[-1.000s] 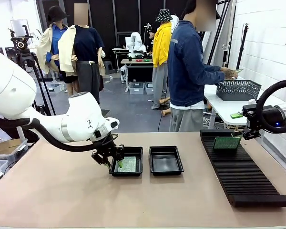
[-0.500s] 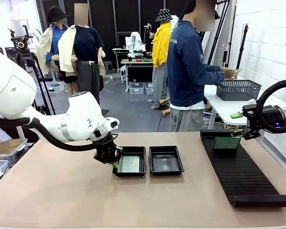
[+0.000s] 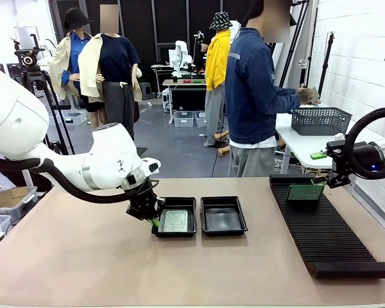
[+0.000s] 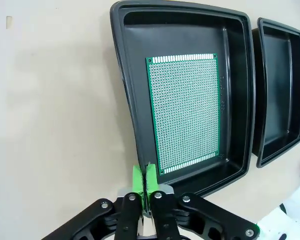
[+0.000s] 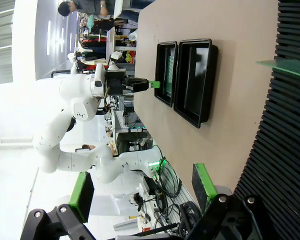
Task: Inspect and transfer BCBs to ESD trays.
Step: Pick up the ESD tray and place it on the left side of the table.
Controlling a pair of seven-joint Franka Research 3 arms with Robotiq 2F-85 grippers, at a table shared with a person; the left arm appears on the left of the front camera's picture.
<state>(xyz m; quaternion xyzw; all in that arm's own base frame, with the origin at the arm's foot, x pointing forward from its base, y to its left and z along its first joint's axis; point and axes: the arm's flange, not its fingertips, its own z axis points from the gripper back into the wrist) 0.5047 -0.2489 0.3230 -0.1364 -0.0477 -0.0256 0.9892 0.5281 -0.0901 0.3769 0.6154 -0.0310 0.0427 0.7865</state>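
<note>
left gripper (image 4: 144, 176) clenched on 7 o'clock of ESD tray (image 4: 121, 75) rim | BCB (image 4: 185, 112) flat inside | right gripper (image 5: 142, 192) splayed | rise straight

Two trays: near tray (image 4: 232, 100) just ahead of left pincer (image 4: 144, 177), far tray (image 4: 280, 95) just beside it, away from that pincer. Two boards: flat board (image 4: 185, 110) in near tray, upright board (image 3: 305, 192) in rack (image 3: 327, 237) close to right pincer (image 5: 142, 192). One rack. One mesh basket (image 3: 321, 120), beyond right pincer. Two pincers. One person (image 3: 253, 96).
</note>
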